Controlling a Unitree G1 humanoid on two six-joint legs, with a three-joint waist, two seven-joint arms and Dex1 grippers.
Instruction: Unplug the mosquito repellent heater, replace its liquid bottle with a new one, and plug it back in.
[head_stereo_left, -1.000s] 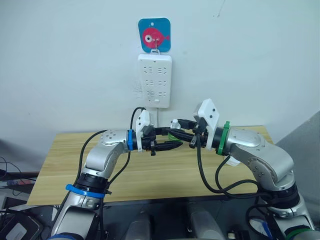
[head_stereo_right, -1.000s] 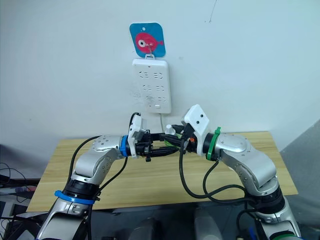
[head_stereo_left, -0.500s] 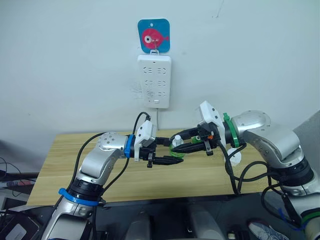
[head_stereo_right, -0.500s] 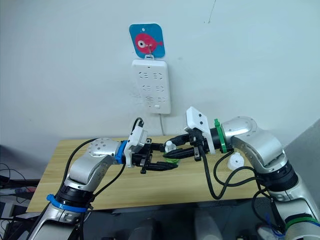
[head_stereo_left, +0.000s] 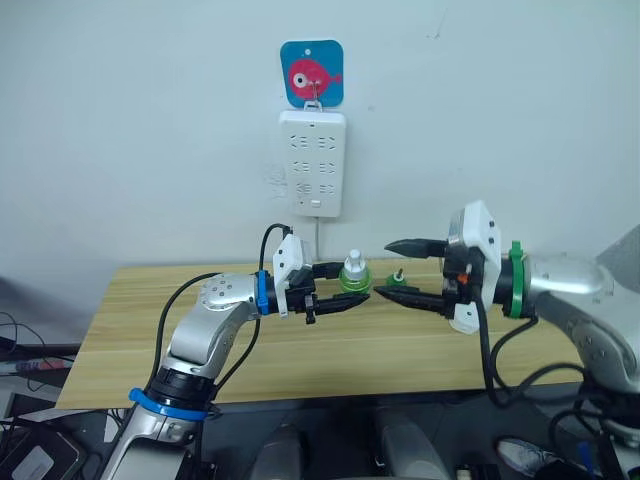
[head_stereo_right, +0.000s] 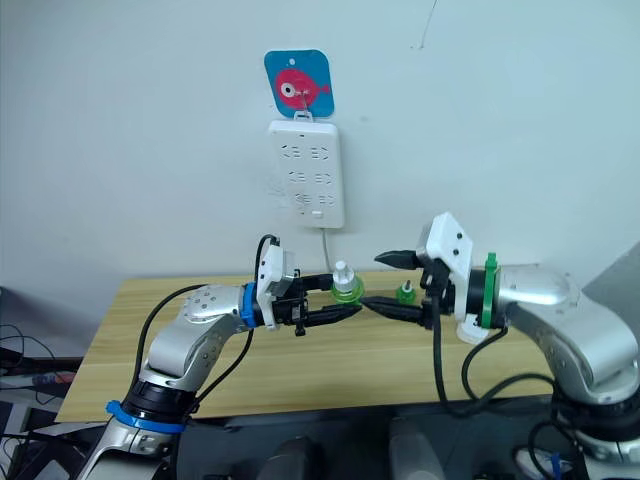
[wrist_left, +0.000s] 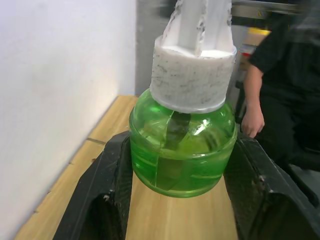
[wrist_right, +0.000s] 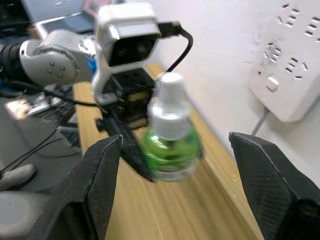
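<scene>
Left hand (head_stereo_left: 345, 287) is clamping the new one (wrist_left: 182, 144), the capped green bottle, with one finger (wrist_left: 107, 200) on each side of the round belly. It is holding the bottle upright above the tabletop (head_stereo_left: 140, 330), white cap on top. The grip sits low on the widest part. That is probably the right place, since the neck and cap need to stay free for uncapping.

Right hand (head_stereo_left: 412, 270) is standing spread wide with nothing in it, fingers pointing toward the left hand, near it but not touching.

Its liquid bottle (head_stereo_left: 398, 281), the capless green one with the dark wick, is standing on the tabletop between the two hands, close by the right hand's lower finger.

A white piece at the tabletop edge is peeking out behind the right wrist. It could be the mosquito repellent heater, but I can't tell. The power strip (head_stereo_left: 312, 163) on the wall has nothing plugged into it.

Handling call:
- Both bottles look light, rigid and smooth, so they are likely slippery under hard fingers.
- The small base means the standing bottle is tipping-prone if nudged.
- The wick looks thin, so I'd avoid pinching it. The bottle is open-topped, so I'd keep it upright.
- For the cap, I'd take hold around its side.

A person (wrist_left: 272, 85) is standing in the background of the left wrist view.
</scene>
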